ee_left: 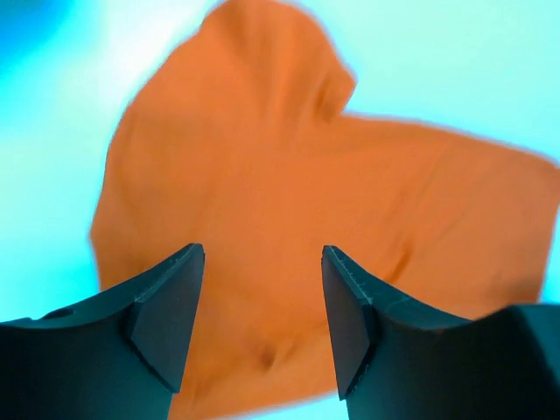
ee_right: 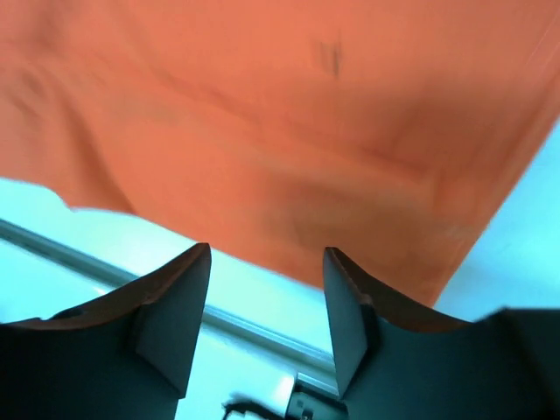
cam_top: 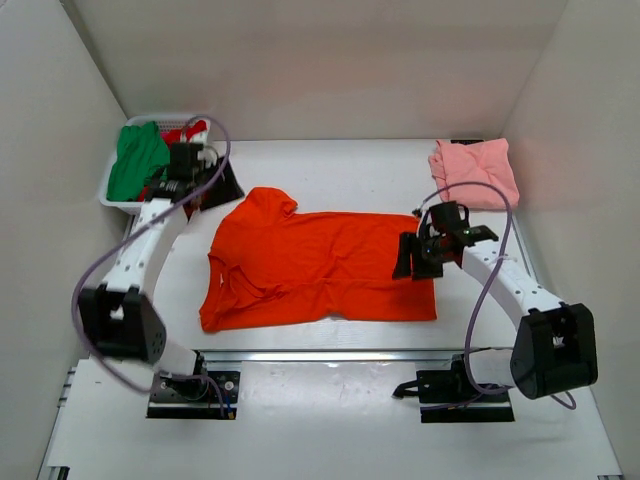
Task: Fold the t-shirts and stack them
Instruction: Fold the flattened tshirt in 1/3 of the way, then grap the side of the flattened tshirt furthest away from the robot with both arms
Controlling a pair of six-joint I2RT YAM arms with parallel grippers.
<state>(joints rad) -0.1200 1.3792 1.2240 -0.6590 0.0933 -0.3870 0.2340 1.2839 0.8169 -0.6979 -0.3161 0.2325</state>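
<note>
Orange cloth fills both wrist views. The left hand [ee_left: 262, 324] has its dark wedge-shaped fingers [ee_left: 166, 306] spread apart with nothing between them, hanging over the sleeve end of the orange t-shirt [ee_left: 289, 201]. The right hand [ee_right: 267, 319] is spread as well and empty, above the shirt's opposite edge.

Up close the fabric looks soft and matte, with shallow creases. You only get the full layout from the top camera: the shirt lies spread out mid-tabletop [cam_top: 350, 165], with one sleeve poking toward the far side. That view also shows the pink t-shirt [cam_top: 475, 170] folded in the far right corner. The green t-shirt [cam_top: 137, 160] and red t-shirt [cam_top: 185, 130] are heaped in a white basket [cam_top: 112, 195] at far left, right beside the left hand.
</note>
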